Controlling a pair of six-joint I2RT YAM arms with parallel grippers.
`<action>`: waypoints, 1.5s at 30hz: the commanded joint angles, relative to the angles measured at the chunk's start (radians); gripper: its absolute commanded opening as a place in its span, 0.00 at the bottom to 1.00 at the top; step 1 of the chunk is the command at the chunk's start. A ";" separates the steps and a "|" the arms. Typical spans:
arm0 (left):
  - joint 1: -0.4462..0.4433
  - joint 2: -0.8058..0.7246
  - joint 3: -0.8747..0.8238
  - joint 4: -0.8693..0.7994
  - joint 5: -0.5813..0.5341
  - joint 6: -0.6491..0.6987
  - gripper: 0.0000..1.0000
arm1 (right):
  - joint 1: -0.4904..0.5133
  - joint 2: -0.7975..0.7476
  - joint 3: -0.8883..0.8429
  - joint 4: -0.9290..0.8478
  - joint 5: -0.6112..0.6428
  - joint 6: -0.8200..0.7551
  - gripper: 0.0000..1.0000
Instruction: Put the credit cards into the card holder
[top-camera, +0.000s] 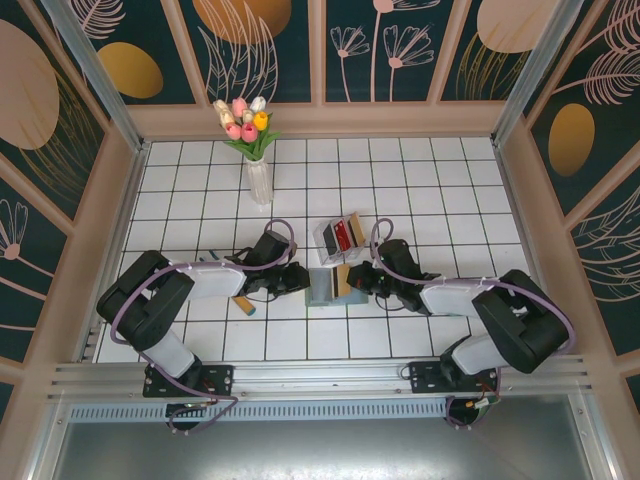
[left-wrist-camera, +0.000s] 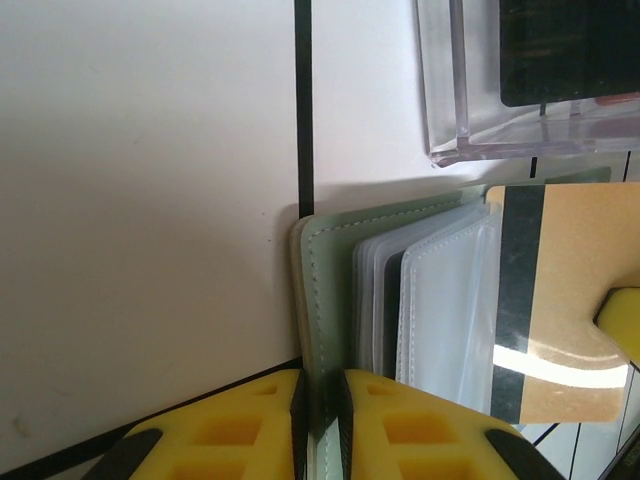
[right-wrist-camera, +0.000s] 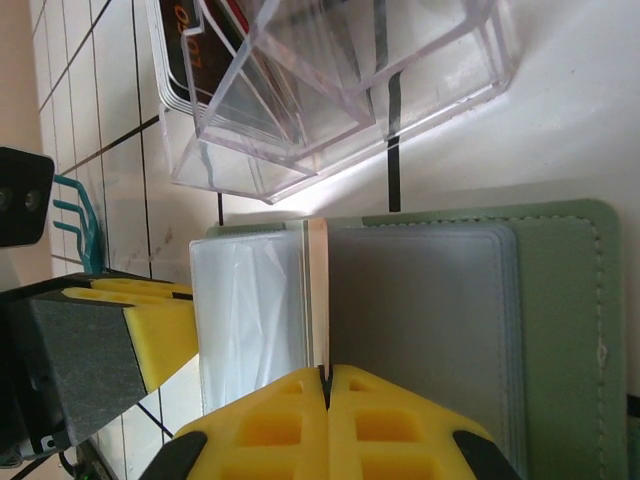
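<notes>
The sage-green card holder (top-camera: 325, 288) lies open on the tiles between my two grippers. My left gripper (left-wrist-camera: 322, 385) is shut on the edge of its green cover (left-wrist-camera: 318, 290), beside the clear inner pockets (left-wrist-camera: 440, 300). My right gripper (right-wrist-camera: 327, 372) is shut on a tan credit card (right-wrist-camera: 318, 280), seen edge-on and standing among the clear pockets (right-wrist-camera: 250, 310). In the left wrist view the same tan card (left-wrist-camera: 565, 300) shows its black stripe over the pockets. From above, the left gripper (top-camera: 298, 280) and the right gripper (top-camera: 362, 280) flank the holder.
A clear plastic box (top-camera: 338, 237) with red and dark contents stands just behind the holder, close to both grippers. A small tan and blue stick (top-camera: 243, 303) lies by the left arm. A vase of tulips (top-camera: 257, 165) stands further back left.
</notes>
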 joint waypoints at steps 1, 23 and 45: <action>-0.007 0.030 -0.001 0.027 0.025 -0.004 0.20 | 0.013 0.045 -0.025 0.051 -0.052 0.026 0.03; -0.009 -0.018 -0.013 -0.030 -0.032 0.009 0.22 | -0.005 -0.075 0.030 -0.146 -0.036 0.037 0.00; -0.009 0.007 -0.007 -0.019 -0.019 0.013 0.20 | 0.011 0.086 0.009 0.020 -0.096 0.085 0.00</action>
